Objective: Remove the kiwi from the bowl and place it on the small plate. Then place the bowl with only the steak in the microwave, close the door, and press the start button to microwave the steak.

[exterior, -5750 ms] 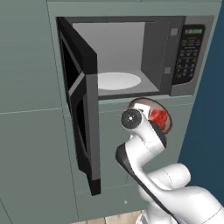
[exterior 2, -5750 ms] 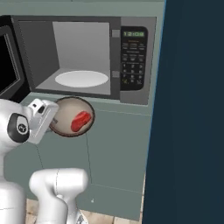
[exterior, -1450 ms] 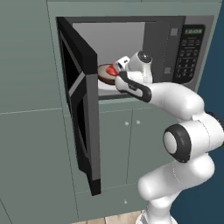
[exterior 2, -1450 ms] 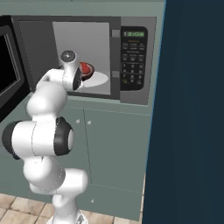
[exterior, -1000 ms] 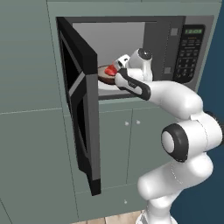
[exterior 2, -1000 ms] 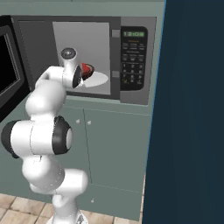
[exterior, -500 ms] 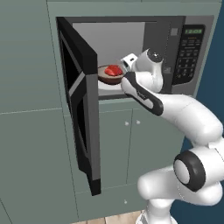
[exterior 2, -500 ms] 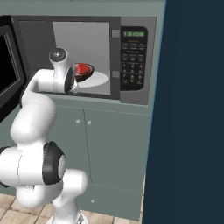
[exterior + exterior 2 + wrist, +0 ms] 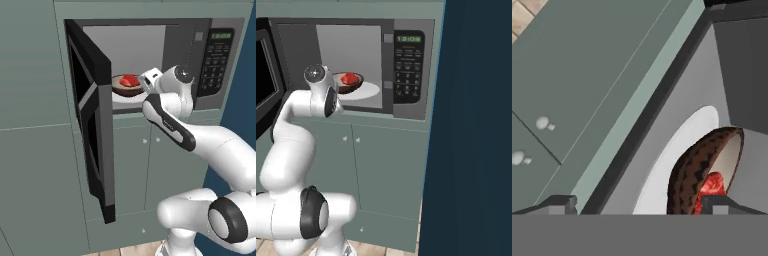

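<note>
The brown bowl [image 9: 127,90] sits on the white turntable [image 9: 369,91] inside the black microwave [image 9: 216,60]. The red steak [image 9: 129,80] lies in it. My gripper [image 9: 146,83] is open at the bowl's right rim, just in front of the oven's mouth. In the hand view the gripper [image 9: 641,205] has its fingertips [image 9: 560,203] spread wide; the bowl [image 9: 687,167] stands close by the right one, with the steak [image 9: 712,185] showing inside. The door [image 9: 93,125] is swung wide open to the left. The kiwi and the small plate are out of view.
Grey-green cabinet doors [image 9: 145,170] run below the microwave. The keypad panel [image 9: 406,65] with its green display is to the right of the cavity. A dark blue wall [image 9: 476,125] stands close on the right. The open door's edge [image 9: 266,75] juts out at the left.
The gripper has opened and let go of the bowl, which now rests on the turntable. The arm has swung a little right and the hand has drawn back from the bowl.
</note>
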Motion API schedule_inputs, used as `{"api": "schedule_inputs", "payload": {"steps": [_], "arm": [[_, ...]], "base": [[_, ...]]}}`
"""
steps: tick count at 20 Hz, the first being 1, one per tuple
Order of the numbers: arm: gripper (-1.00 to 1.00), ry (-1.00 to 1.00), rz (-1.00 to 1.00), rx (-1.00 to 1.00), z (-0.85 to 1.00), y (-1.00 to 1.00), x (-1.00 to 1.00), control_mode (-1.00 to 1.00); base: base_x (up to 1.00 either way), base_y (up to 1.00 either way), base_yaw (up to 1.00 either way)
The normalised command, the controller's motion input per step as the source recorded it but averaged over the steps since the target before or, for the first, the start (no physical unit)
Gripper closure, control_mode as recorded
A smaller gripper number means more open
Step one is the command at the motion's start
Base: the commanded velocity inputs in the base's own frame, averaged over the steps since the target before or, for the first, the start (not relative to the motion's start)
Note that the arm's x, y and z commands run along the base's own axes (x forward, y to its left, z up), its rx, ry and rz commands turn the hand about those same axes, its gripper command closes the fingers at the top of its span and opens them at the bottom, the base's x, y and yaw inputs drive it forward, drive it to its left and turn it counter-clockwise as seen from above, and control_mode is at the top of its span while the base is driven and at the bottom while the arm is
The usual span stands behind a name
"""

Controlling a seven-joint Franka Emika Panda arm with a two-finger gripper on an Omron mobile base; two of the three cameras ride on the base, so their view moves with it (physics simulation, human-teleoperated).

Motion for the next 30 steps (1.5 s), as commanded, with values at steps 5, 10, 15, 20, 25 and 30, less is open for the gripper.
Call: {"api": "schedule_inputs", "payload": {"steps": [5, 10, 15, 20, 25, 30], "arm": [[-1.0, -0.13, 0.0, 0.0, 0.1, -0.02, -0.94, -1.0], [-1.0, -0.14, 0.0, 0.0, 0.15, 0.0, -0.91, -1.0], [-1.0, -0.15, 0.0, 0.0, 0.15, 0.0, -1.0, -1.0], [-1.0, -0.07, 0.0, -0.03, 0.03, 0.04, -1.0, -1.0], [-1.0, -0.06, 0.0, -0.13, 0.31, 0.17, -0.98, -1.0], [-1.0, 0.03, 0.0, -0.11, 0.21, 0.06, -0.87, -1.0]], "base": [[0.0, 0.0, 0.0], [0.0, 0.0, 0.0], [0.0, 0.0, 0.0], [0.0, 0.0, 0.0], [0.0, 0.0, 0.0], [0.0, 0.0, 0.0]]}}
